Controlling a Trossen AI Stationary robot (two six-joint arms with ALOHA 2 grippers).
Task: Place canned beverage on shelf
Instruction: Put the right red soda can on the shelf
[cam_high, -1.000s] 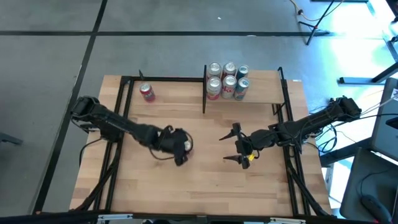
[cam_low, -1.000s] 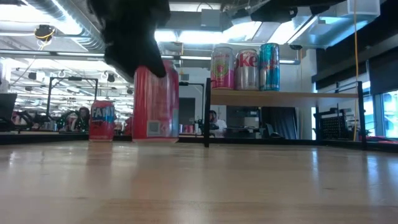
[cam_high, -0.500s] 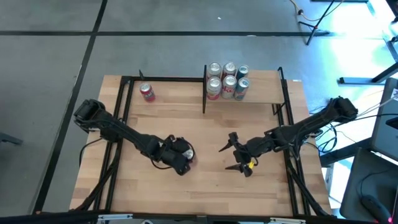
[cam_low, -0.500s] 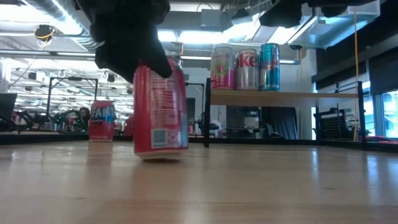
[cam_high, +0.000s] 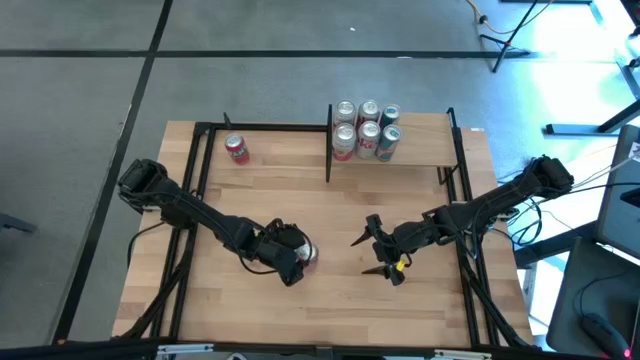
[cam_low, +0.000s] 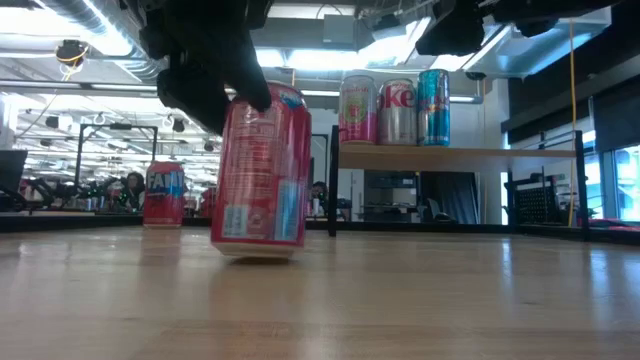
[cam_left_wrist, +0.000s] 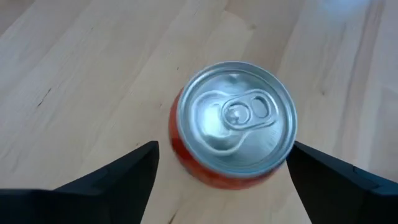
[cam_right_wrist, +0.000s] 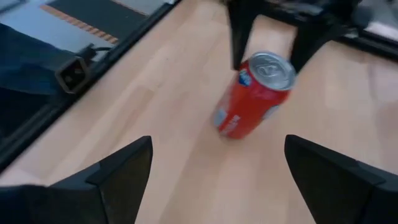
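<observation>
— What changed since a second ago?
— The left gripper let go of the red can, which tilts at table centre; its fingers are spread.
— Right gripper?
— Wide open, empty, at the can's three o'clock. A "Coke" can stands on the shelf.

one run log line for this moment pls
left pincer: open, above red can | can: tilted on table, unheld | right pincer: open, facing can | shelf: six cans | step: regrasp
</observation>
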